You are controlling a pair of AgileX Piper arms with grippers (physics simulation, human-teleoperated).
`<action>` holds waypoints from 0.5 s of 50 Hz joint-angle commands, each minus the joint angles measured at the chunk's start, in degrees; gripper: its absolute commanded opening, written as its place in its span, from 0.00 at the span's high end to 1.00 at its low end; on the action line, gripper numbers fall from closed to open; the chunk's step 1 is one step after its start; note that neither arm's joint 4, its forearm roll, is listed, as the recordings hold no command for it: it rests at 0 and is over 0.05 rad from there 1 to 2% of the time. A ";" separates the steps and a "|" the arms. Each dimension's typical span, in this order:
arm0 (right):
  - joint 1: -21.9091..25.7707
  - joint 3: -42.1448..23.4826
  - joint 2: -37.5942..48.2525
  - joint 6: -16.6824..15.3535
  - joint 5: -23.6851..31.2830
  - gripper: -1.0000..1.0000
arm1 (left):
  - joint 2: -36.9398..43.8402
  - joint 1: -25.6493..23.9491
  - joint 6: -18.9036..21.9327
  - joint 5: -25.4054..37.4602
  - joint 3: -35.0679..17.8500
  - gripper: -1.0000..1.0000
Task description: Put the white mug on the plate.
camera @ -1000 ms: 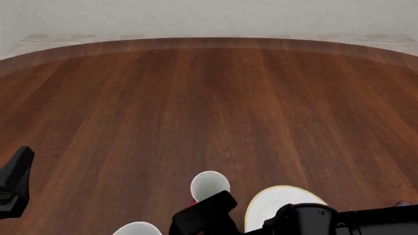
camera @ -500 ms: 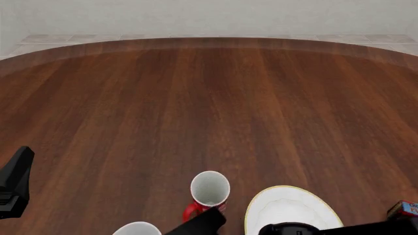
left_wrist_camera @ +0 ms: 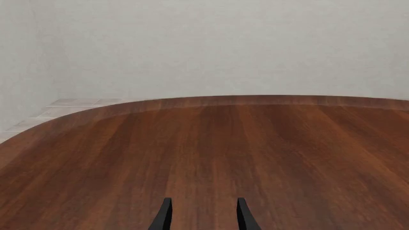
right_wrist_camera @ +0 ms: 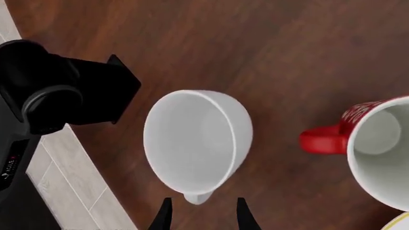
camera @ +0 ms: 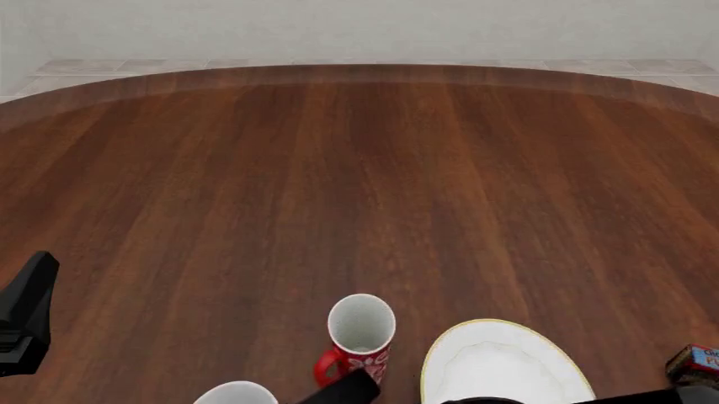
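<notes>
1. Front view: the left gripper (camera: 25,316) shows at the table's left edge; its wrist view shows its jaws apart over bare dark wooden table (camera: 359,185).
2. The white mug (camera: 236,393) stands upright at the near edge, left of the red mug (camera: 359,332).
3. The plate (camera: 506,364) lies right of the red mug, apart from the white mug.
4. The right gripper (right_wrist_camera: 199,218) hovers above the white mug, jaws apart.
5. A pale wall (camera: 359,29) stands behind.

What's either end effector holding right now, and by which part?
Nothing. The right end effector is open above the white mug, fingertips near its handle, not closed on it. The left end effector is open over the bare table.
</notes>
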 commanded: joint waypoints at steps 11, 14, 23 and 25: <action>1.21 0.80 2.36 0.89 -2.42 0.00 | -0.35 0.21 0.00 -0.20 0.54 0.00; 1.02 0.71 2.37 0.75 -2.42 0.00 | 0.00 0.19 0.01 -0.49 0.48 0.00; 1.11 0.82 2.92 0.88 -3.43 0.00 | 0.00 0.20 0.00 -0.48 0.49 0.00; 1.04 0.89 3.02 0.88 -3.64 0.00 | 0.00 0.20 0.00 -0.48 0.49 0.00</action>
